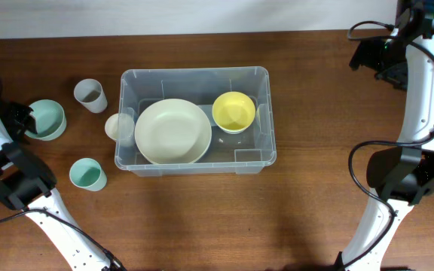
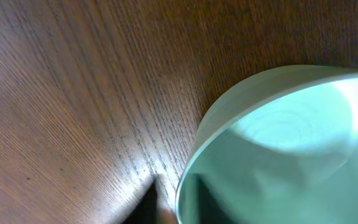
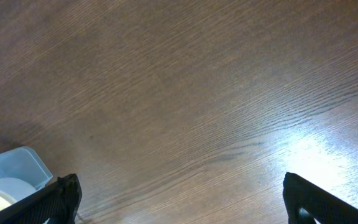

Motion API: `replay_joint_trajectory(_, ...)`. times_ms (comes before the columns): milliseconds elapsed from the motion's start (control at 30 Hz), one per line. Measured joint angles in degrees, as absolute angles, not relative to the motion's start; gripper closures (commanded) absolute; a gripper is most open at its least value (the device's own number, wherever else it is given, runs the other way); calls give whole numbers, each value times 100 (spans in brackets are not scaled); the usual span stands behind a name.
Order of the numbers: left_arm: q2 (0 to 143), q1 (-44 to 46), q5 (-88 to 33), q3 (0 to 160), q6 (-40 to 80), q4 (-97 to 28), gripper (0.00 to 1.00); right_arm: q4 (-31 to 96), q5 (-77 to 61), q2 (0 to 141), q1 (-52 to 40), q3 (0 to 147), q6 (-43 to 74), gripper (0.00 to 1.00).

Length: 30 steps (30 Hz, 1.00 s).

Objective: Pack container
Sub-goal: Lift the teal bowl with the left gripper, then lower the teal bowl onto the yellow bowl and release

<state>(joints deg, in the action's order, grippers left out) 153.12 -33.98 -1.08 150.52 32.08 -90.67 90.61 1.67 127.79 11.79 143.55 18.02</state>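
Note:
The clear container (image 1: 258,83) stands mid-table and holds a large cream bowl (image 1: 172,132) and a yellow bowl (image 1: 233,111). Its corner shows in the right wrist view (image 3: 17,165). A pale green bowl (image 1: 47,119) sits on the table at the far left. My left gripper (image 1: 22,119) is at its left rim. In the left wrist view the fingers (image 2: 169,202) straddle the green bowl's rim (image 2: 241,99), one outside and one inside, closing on it. My right gripper (image 1: 375,60) is open and empty over bare wood at the far right (image 3: 179,199).
A grey cup (image 1: 90,95), a small cream cup (image 1: 119,126) against the container's left wall, and a green cup (image 1: 87,174) stand left of the container. Cables hang along the right arm (image 1: 368,162).

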Motion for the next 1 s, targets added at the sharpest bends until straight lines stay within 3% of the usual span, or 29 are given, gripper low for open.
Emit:
replay_joint_trajectory(33, 15312, -3398, -110, 15052, 3190, -9070, 99, 9061, 167, 12779, 1179, 14355, 1802, 1)
replay_joint_trajectory(433, 15312, -3468, -246, 15259, 3081, -9126, 99, 9061, 167, 12779, 1181, 14355, 1802, 1)
replay_joint_trajectory(767, 14313, -3695, -698, 17543, 3065, -9085, 99, 9061, 167, 12779, 1181, 14355, 1804, 1)
replay_joint_trajectory(867, 13299, -3249, -1313, 17922, 2722, -8912, 99, 9061, 167, 12779, 1181, 14355, 1802, 1)
replay_joint_trajectory(1000, 12578, -1800, -1750, 18013, 1647, -9091, 99, 9061, 169, 12779, 1179, 14355, 1802, 1)
